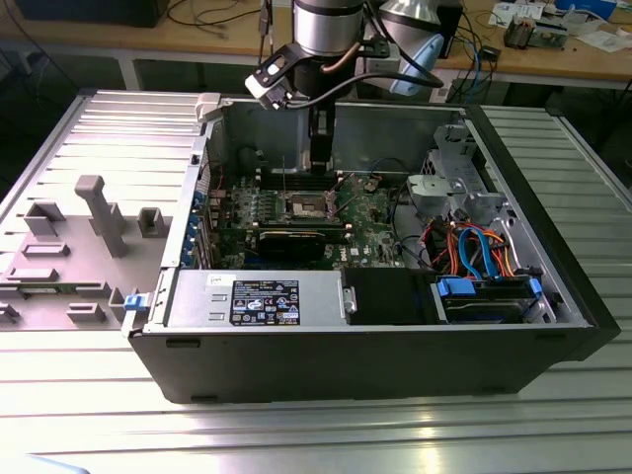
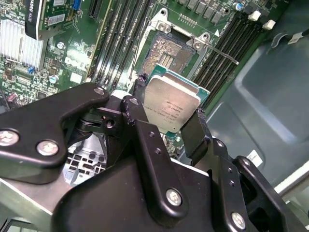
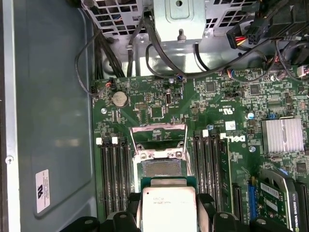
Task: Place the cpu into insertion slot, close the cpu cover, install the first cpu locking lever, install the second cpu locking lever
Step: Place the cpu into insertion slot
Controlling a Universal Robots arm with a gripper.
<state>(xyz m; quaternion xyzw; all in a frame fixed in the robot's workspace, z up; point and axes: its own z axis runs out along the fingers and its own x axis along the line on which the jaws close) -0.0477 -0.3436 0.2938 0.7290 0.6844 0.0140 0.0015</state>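
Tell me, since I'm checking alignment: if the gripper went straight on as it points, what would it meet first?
Probably the insertion slot, lying open beyond the cpu that the gripper holds; depth is unclear.

white case label (image 3: 42,191), print too small

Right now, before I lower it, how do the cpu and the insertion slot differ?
The cpu shows a silvery metal top with a thin green rim; the insertion slot is a dark, gold-tinted pin field. The cpu is clamped between the fingers of the gripper, off the green board; the insertion slot sits fixed in that board, bare, with the cpu cover swung open. Both are square and look alike in footprint.
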